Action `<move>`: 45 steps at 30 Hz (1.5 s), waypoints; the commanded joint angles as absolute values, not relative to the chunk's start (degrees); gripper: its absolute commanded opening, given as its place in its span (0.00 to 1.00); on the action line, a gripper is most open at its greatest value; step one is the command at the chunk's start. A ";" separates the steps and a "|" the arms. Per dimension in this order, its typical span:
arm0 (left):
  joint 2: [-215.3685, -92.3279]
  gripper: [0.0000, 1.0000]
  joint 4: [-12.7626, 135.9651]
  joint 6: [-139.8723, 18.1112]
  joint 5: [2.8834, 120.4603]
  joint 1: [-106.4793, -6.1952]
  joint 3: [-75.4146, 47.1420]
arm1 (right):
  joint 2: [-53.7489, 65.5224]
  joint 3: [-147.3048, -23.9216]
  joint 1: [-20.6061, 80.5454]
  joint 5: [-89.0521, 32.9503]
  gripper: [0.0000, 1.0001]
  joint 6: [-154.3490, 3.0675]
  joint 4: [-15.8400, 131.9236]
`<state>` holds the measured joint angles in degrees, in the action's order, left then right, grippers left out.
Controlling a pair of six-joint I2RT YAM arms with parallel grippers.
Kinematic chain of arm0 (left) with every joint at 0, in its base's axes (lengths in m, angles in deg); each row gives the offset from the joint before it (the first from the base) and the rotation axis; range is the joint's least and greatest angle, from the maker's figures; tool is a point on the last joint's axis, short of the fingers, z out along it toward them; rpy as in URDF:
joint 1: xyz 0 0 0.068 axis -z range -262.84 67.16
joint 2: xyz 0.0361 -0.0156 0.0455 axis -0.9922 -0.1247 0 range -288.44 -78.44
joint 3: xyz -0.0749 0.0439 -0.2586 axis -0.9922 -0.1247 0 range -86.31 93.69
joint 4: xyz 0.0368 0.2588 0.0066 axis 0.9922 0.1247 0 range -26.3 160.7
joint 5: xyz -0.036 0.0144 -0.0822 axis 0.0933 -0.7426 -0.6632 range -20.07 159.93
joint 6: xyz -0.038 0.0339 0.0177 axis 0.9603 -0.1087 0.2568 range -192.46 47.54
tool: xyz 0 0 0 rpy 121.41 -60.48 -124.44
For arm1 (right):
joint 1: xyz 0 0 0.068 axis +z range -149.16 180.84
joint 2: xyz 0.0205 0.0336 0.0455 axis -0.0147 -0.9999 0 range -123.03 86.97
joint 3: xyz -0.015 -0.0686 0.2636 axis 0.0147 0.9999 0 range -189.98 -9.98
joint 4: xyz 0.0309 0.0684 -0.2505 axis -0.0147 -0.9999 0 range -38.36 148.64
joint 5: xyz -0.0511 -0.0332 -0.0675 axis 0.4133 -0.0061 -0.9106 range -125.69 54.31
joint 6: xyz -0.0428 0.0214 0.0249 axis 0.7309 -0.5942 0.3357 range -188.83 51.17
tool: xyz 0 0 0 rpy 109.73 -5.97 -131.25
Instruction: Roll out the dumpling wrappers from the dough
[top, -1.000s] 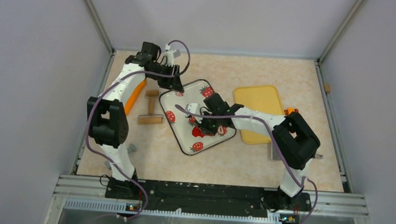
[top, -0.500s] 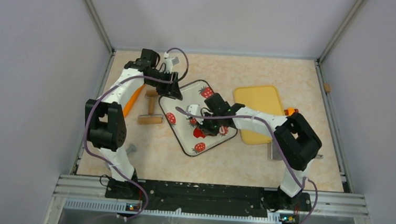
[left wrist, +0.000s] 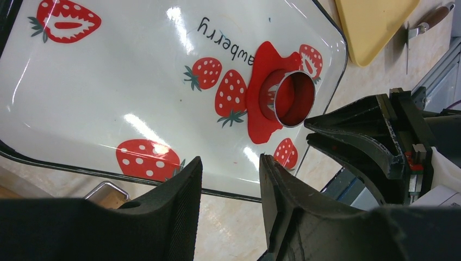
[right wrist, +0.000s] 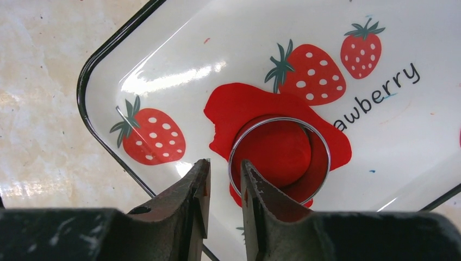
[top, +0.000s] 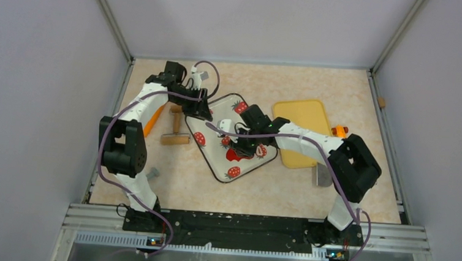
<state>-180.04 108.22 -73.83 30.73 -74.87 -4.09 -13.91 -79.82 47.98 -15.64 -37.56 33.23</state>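
The dough lies as a flat, ragged red blob on the strawberry-print tray. A metal ring cutter stands pressed into it, enclosing a round red patch; I cannot tell whether that patch is cut free as a dumpling wrapper. My right gripper is low at the ring's near rim, open by a narrow gap, with the thin rim at the gap's edge and not pinched. From the left wrist view, the dough and ring lie ahead. My left gripper hangs open and empty over the tray's far-left edge.
A wooden rolling pin lies on the table left of the tray, with an orange tool beside it under the left arm. A yellow board sits right of the tray. A scraper lies near the right arm.
My right gripper's fingers have parted from shut, letting go of the ring's rim. The left gripper has shifted a little toward the front.
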 commanded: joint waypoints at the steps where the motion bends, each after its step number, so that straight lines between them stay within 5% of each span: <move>1: -176.77 0.46 106.81 -73.77 29.69 -75.00 -4.93 | -15.19 -81.00 48.49 -15.66 0.28 -34.64 32.95; 8: -176.03 0.46 106.33 -73.56 29.81 -75.01 -6.01 | -18.30 -80.74 48.55 -17.82 0.21 -32.43 33.32; 12: -175.42 0.46 106.50 -73.85 30.07 -75.01 -6.32 | -17.37 -82.95 48.56 -18.72 0.00 -31.31 31.88; 21: -173.60 0.46 106.33 -74.11 30.57 -75.23 -7.39 | -9.98 -102.00 49.12 -17.54 0.00 -32.62 21.29; 26: -171.74 0.47 105.62 -72.59 33.10 -76.54 -9.02 | -8.61 -97.86 49.09 -17.49 0.00 -30.85 23.02; 30: -168.12 0.50 107.30 -67.04 45.80 -79.40 -9.24 | -7.81 -92.97 50.23 -14.29 0.00 -26.53 26.37; 34: -161.72 0.62 107.83 -62.85 60.11 -85.46 -10.94 | -12.50 -96.05 52.87 -12.79 0.00 -21.92 26.76; 45: -146.87 0.71 104.46 -55.56 63.50 -99.52 -18.62 | -34.03 -115.87 63.68 -8.67 0.00 -20.16 23.20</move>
